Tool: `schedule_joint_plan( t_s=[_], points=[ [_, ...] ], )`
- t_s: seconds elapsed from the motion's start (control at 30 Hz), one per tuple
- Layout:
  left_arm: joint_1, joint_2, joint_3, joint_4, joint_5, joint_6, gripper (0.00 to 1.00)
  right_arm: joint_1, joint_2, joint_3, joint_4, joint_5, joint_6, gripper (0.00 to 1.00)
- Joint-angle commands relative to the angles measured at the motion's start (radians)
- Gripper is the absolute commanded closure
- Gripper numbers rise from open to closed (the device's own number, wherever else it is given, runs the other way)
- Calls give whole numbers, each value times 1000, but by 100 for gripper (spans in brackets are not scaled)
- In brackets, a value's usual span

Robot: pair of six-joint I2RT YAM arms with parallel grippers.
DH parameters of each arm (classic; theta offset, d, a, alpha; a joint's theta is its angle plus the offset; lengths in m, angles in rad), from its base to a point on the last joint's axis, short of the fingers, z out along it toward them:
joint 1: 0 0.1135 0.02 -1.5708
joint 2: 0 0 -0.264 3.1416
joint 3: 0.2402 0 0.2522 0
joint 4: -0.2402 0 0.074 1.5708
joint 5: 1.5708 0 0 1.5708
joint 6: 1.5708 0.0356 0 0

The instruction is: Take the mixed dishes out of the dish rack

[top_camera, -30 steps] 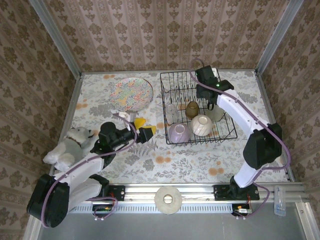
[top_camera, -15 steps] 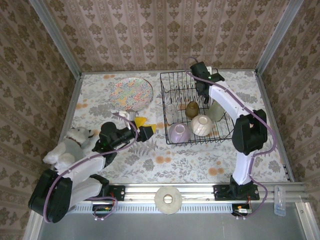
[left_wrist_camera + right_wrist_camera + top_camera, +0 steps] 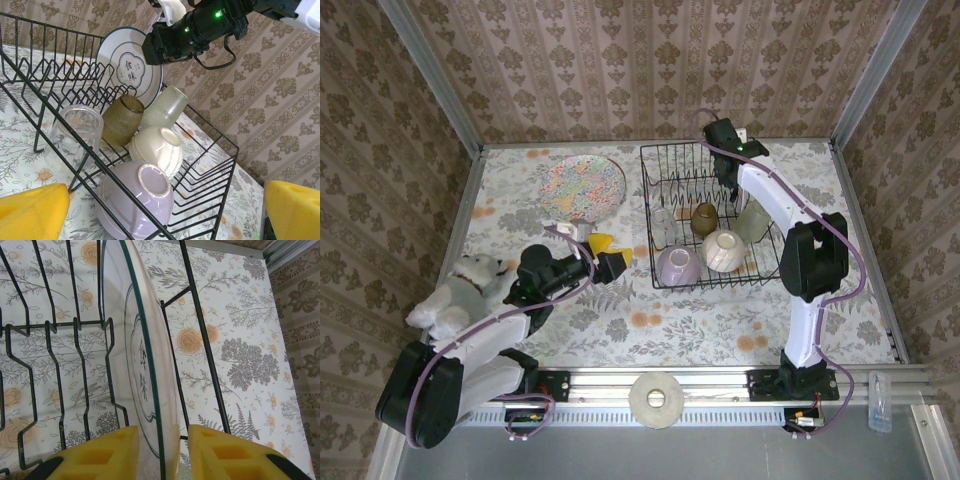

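Your right gripper (image 3: 162,452) straddles the rim of the white plate (image 3: 137,365), the only edge free while it stands between prongs at the dish rack's (image 3: 646,215) upper end. The jaws are narrow, but you cannot tell if they grip. Your left gripper (image 3: 609,253) sits wide open at lower left, clear of the rack.

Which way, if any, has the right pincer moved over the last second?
Yes. In the top view the right pincer went toward the far rail of the rack and slightly left; it now straddles the plate.
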Motion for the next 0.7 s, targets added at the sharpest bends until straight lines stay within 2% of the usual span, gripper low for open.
schedule_joint_plan(
  t_s=[0.0,0.67],
  points=[
    [-9,-17,-7,30,16,-16,0,-5,18,30,-30,36,-7,71],
    [-9,-18,-18,90,29,-42,0,8,29,21,7,109,42,92]
  ],
)
